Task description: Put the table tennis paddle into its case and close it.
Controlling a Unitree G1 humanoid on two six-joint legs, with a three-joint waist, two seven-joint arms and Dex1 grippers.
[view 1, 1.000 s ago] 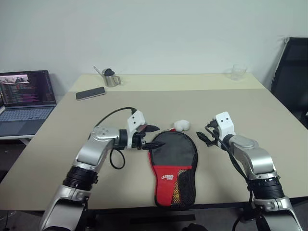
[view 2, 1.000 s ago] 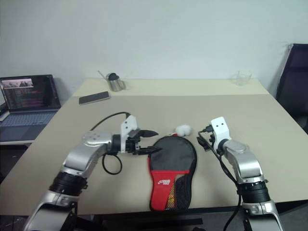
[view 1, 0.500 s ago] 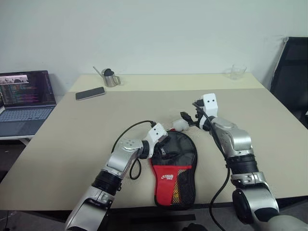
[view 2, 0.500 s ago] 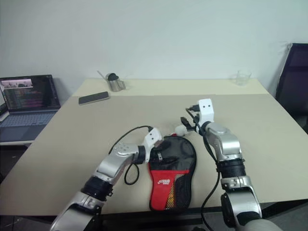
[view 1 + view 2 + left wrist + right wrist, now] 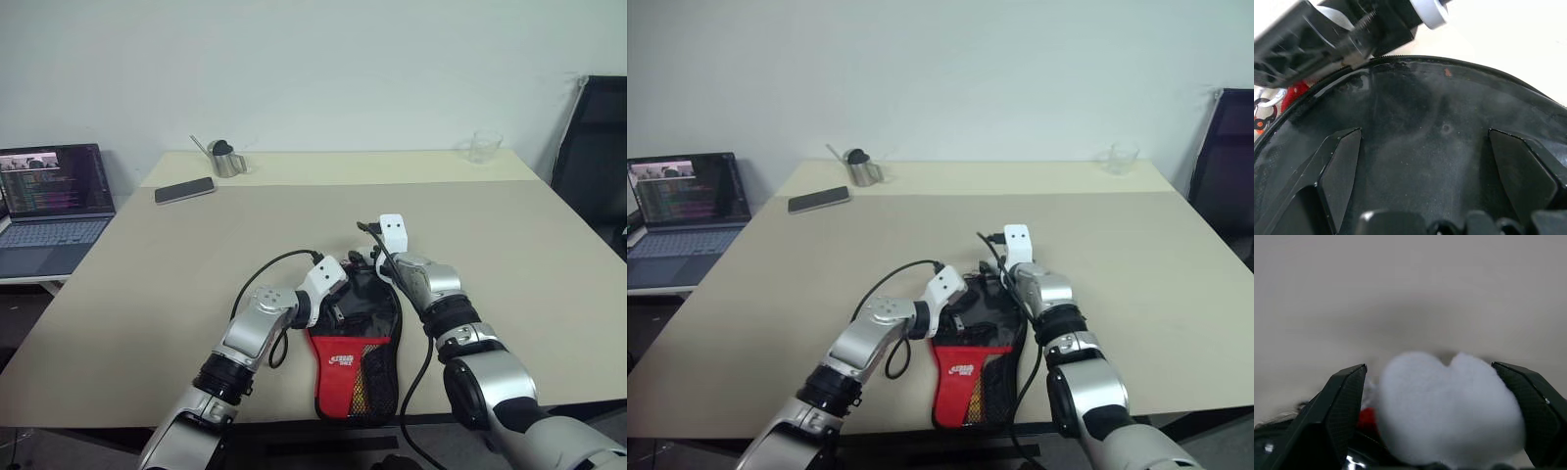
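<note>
Black-and-red case (image 5: 355, 345) flat near the bench (image 5: 147, 284) front edge, left claw (image 5: 1422, 142) spread over its round black end, right claw (image 5: 1442, 382) spread around the white ball charm (image 5: 1449, 406), both arms angled inward and down

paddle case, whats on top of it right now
Both open grippers: left gripper over the case, right gripper straddling its white charm. Whether the paddle is inside is hidden.

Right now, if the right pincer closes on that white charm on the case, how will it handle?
The white charm looks fluffy, so it probably squashes and weighs little. It seems attached to the case, so pulling likely tugs the floppy fabric rather than freeing it. Right pincer stands open around it.
</note>
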